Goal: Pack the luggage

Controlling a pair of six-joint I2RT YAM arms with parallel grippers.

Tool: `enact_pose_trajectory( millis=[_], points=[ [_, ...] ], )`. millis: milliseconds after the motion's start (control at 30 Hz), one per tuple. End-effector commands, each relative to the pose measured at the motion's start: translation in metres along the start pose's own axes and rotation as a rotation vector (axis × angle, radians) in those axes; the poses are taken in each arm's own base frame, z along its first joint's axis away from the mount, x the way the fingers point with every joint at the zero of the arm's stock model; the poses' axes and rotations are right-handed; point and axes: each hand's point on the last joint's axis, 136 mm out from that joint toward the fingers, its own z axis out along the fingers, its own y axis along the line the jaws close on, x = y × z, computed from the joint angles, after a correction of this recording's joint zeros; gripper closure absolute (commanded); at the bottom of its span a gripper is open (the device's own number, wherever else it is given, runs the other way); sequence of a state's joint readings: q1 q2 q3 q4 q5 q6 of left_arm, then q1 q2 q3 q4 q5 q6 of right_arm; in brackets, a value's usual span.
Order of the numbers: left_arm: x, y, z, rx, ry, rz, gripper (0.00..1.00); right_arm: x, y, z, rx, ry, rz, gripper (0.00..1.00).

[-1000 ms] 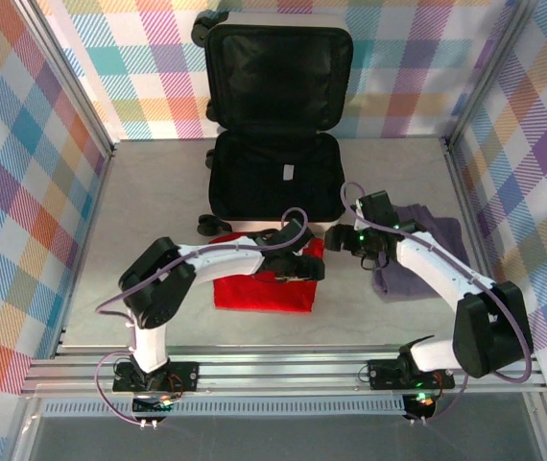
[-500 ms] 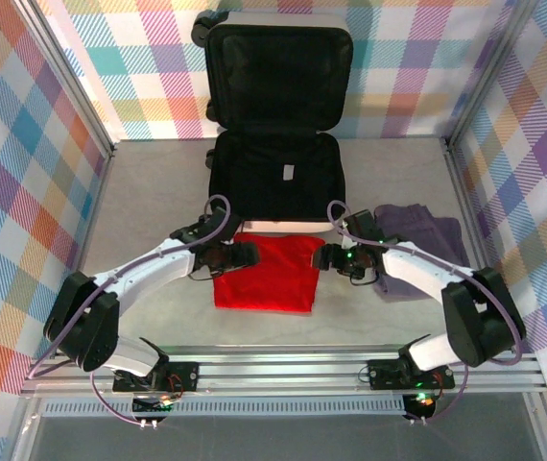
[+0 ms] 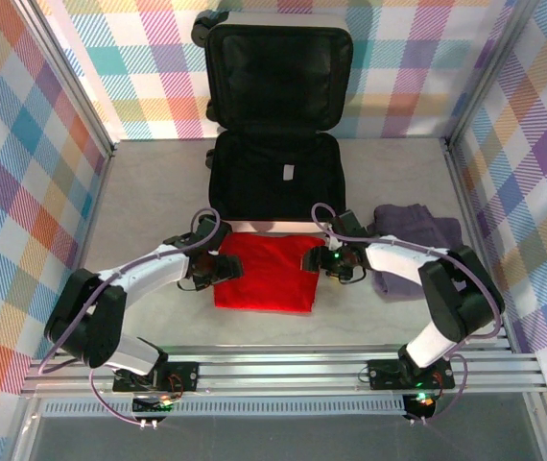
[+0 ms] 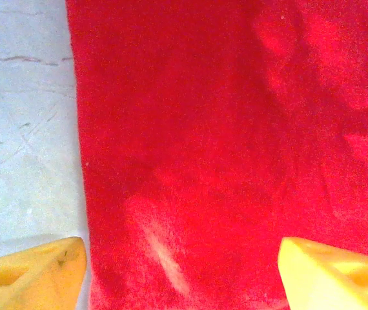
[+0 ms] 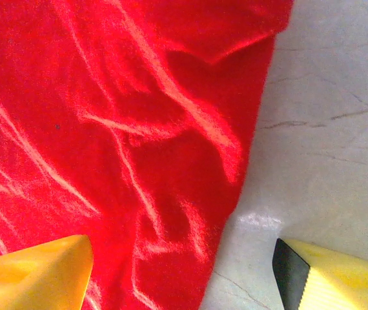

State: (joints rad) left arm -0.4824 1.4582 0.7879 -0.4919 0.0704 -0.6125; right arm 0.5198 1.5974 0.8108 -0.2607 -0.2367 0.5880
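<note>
The white luggage point(image 3: 275, 227) lies open at the back of the table, its black-lined lid standing against the wall. A folded red garment point(image 3: 266, 274) lies flat just in front of it. My left gripper point(image 3: 227, 267) is open at the garment's left edge; in the left wrist view its yellow fingers point(image 4: 32, 271) straddle that edge of the red cloth point(image 4: 223, 142). At the garment's right edge my right gripper point(image 3: 318, 260) is open too, one finger over the red cloth point(image 5: 106, 129), the other finger point(image 5: 339, 274) over bare table.
A folded purple garment point(image 3: 416, 242) lies right of the red one, partly under the right arm. Checked walls enclose the grey table point(image 3: 149, 202). A metal rail point(image 3: 273, 370) runs along the near edge.
Both grippers have moved to the red garment's side edges. The left arm swung out from above the garment to its left edge; the right gripper moved left to its right edge.
</note>
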Motion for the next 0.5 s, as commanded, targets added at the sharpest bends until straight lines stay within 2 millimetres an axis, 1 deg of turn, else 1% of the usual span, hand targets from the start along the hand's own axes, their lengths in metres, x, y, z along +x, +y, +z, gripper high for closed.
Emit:
enact_pose_trajectory(
  millis=[0, 100, 233, 333, 467],
  points=[
    [0.002, 0.002, 0.009, 0.003, 0.025, 0.011, 0.22, -0.003, 0.009, 0.006, -0.02, 0.008, -0.006, 0.25],
    [0.002, 0.004, 0.016, -0.004, 0.032, 0.012, 0.21, -0.002, 0.01, 0.01, -0.018, 0.018, -0.008, 0.25],
    [0.001, 0.001, 0.024, 0.013, 0.046, 0.006, 0.21, -0.001, 0.017, 0.017, -0.027, 0.031, -0.017, 0.26],
    [-0.001, -0.008, 0.028, 0.056, 0.047, 0.006, 0.21, 0.001, 0.029, 0.023, -0.04, 0.043, -0.04, 0.26],
    [-0.007, -0.024, 0.026, 0.127, 0.036, 0.004, 0.21, 0.004, 0.046, 0.031, -0.066, 0.063, -0.061, 0.26]
  ],
)
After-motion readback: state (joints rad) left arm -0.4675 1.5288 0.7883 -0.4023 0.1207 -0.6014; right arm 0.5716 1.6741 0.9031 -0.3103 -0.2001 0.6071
